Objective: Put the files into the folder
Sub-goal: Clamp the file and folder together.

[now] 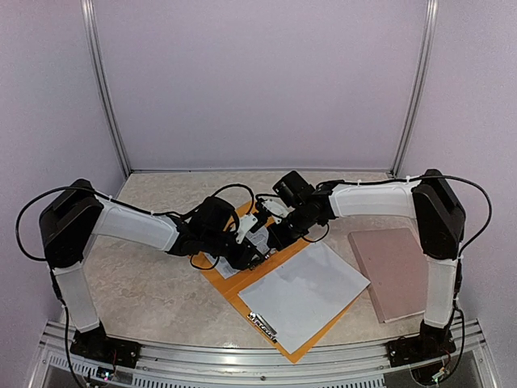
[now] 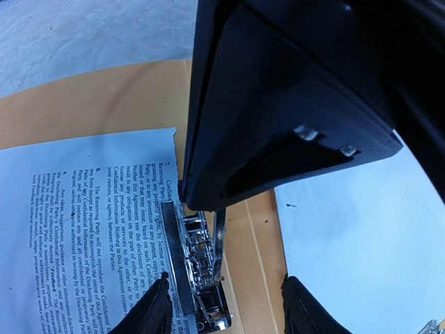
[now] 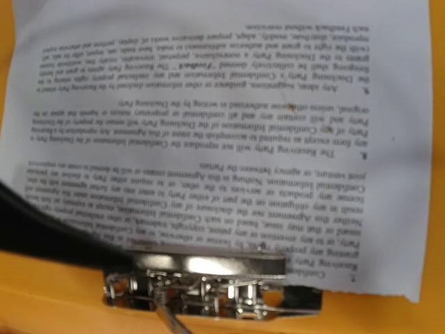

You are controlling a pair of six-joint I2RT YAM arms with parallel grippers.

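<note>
The orange folder lies open on the table. A printed file sheet rests on its left half, with one edge under the black pad of the metal clip. A blank white sheet covers the right half. My left gripper is open, its fingertips straddling the clip without closing on it. My right gripper is shut and comes down onto the far end of the clip. Its black housing fills the top of the left wrist view, and its own fingers are hidden in the right wrist view.
A pinkish-brown flat board lies at the right, beside the right arm. A small silver metal clip sits at the folder's near edge. Both arms meet over the folder's middle, close together.
</note>
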